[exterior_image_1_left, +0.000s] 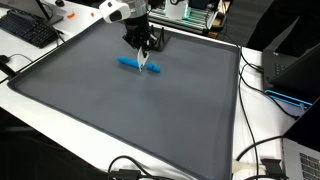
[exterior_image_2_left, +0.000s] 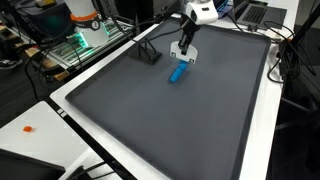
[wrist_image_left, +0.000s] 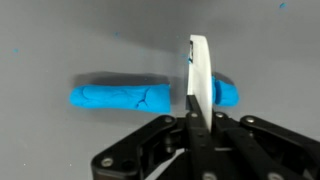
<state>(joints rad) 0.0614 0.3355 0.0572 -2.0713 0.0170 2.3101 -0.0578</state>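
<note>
A grey mat (exterior_image_1_left: 120, 110) covers the table in both exterior views; above its far half the gripper (wrist_image_left: 196, 122) hangs with jaws pressed together on a thin white blade (wrist_image_left: 199, 75); the blue roll (wrist_image_left: 120, 96) lies flat on the mat directly beneath, crosswise to the blade, which hovers above it near one end; the edge has cut in, splitting off a short end piece; the roll's cracked skin suggests light, soft dough that would dent, best taken gently across its middle.
</note>
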